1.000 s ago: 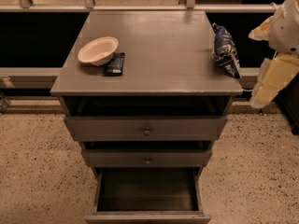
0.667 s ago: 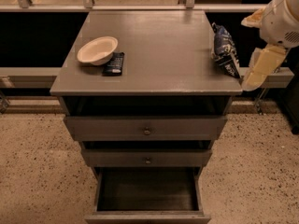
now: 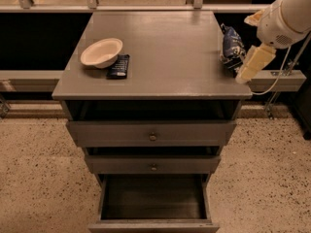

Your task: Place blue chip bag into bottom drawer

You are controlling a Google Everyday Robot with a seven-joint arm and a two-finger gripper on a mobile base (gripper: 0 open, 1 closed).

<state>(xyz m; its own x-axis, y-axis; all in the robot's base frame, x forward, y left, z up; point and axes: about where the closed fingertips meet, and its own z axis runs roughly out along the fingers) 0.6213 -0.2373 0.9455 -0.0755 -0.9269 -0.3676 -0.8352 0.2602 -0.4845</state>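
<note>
Camera view: cream tool [image 3: 247, 73], openness cannot be told, just beside crinkled foil blue chip bag [image 3: 232, 46].

The arm [image 3: 291, 8] comes in from the upper right, and its white, rounded wrist housing [image 3: 279, 25] sits above and to the right of the blue chip bag [image 3: 232, 47]. Below the wrist, the cream-coloured gripper [image 3: 247, 72] slants down and to the left. Its tip is just beside the bag's right edge, near the bag's lower end.
</note>
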